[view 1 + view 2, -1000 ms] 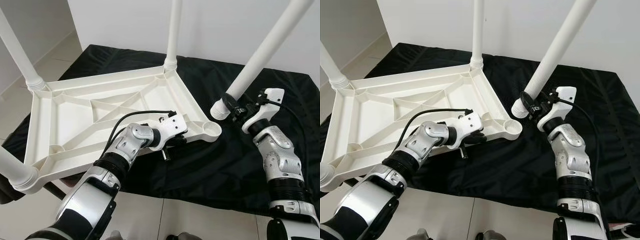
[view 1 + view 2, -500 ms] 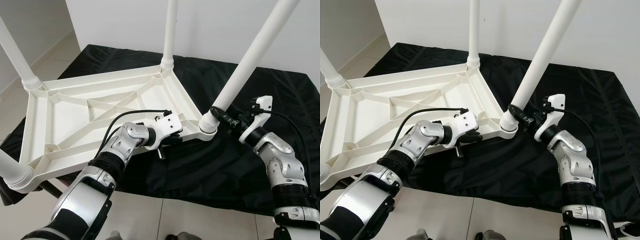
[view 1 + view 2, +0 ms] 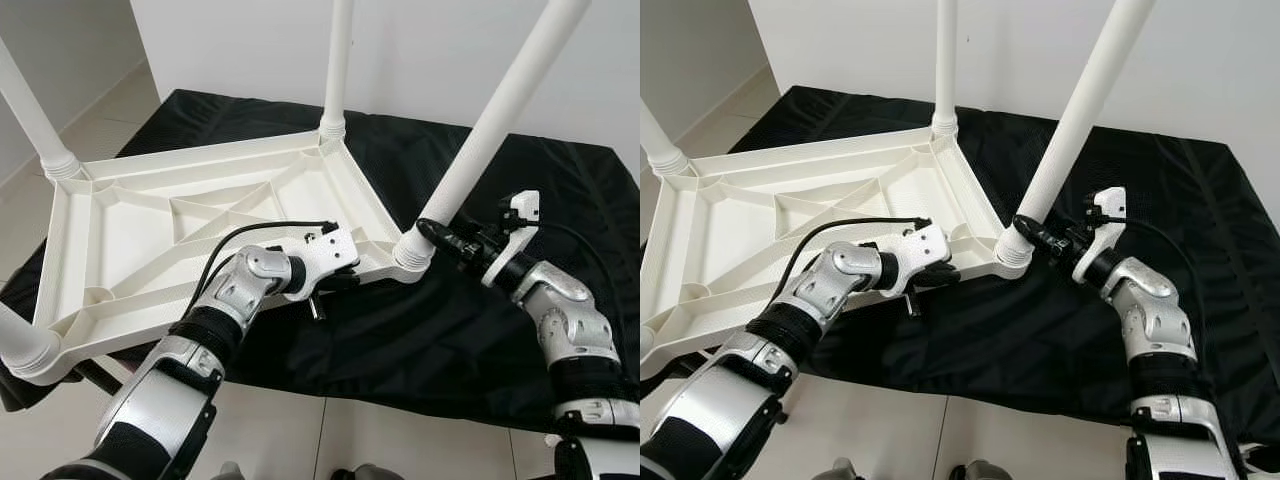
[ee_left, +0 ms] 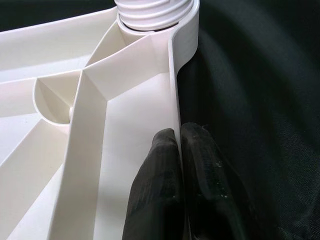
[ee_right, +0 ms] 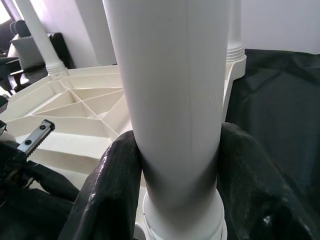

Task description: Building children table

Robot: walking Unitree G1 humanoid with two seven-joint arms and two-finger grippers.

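Right jaws: I have the right gripper [image 5: 172, 200] pinching the fourth leg [image 3: 490, 130] just above its base, one black finger [image 5: 107, 195] on each side of the smooth white tube.
Left jaws: the left gripper [image 4: 175, 150] is pressed together on the thin rim [image 4: 175, 95] of the tabletop [image 3: 150, 250], one finger inside the wall, one outside.
Fourth leg: its lower end sits at the near right corner socket [image 3: 1012, 250]; the tube leans up and to the right. My left wrist view shows ridged rings on that end [image 4: 152, 10] inside the socket; I cannot tell how far it is seated.
Tabletop: white moulded plastic, upside down, underside up, with raised ribs forming triangular cells and a rounded socket at each corner.
Legs: I count four, all round white tubes; the other three [image 3: 335, 60] [image 3: 35, 120] [image 3: 25, 345] stand upright in their corners.
Cloth: a black, slightly creased sheet [image 3: 560, 190] lies under the tabletop on a raised surface; I cannot tell what is beneath it.
Wrist extras: my right wrist view shows a small toothed metal strip [image 5: 35, 135] near the tabletop's edge.
Floor: pale tiles [image 3: 300, 440] in front.
Wall: plain white [image 3: 420, 50] behind.
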